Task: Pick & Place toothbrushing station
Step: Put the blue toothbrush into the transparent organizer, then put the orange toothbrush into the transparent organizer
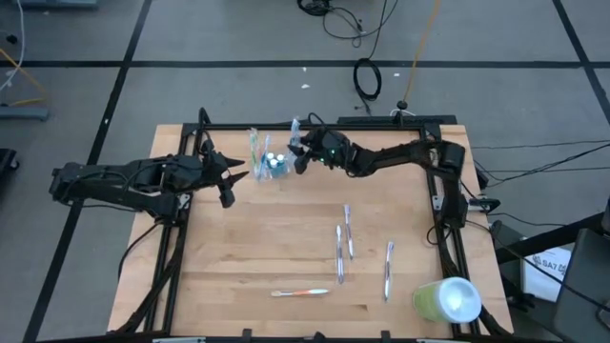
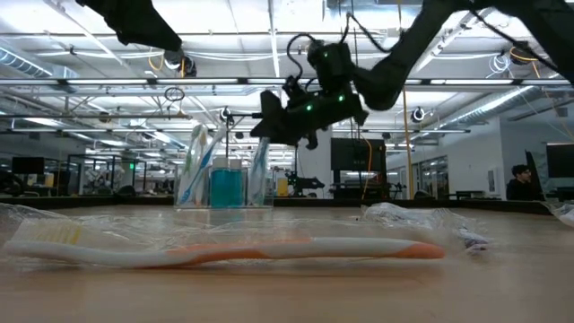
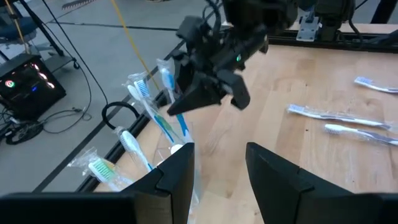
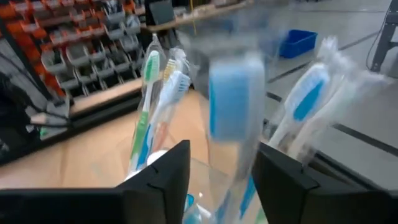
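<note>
Along the near edge of the wooden table (image 1: 238, 248) an orange-and-white toothbrush (image 1: 300, 292) is seen lying flat in crinkled clear film; to its right a large lime-green cylinder (image 1: 446, 299) with a white end is noted, not part of the job. Mid-table, three more film-wrapped brushes (image 1: 341, 250) lie loose, well apart from the cup. These are judged very light, thin and stiff along the handle, with the wrapper slick and prone to sliding between the pads; hold is best taken across the mid-handle, not on loose film. At the far side, left of centre, the small clear cup (image 1: 270, 165) stands upright, holding several wrapped brushes on end and white-capped tubes. It is judged thin-walled, light and easily tipped. The right gripper (image 1: 303, 152) hangs over the cup's right rim, and a wrapped blue-headed brush (image 4: 233, 124) is seen standing between its fingers; whether it is firmly pinched or just let go cannot be told. The left gripper (image 1: 233, 177) waits just left of the cup, fingers parted, nothing held.
</note>
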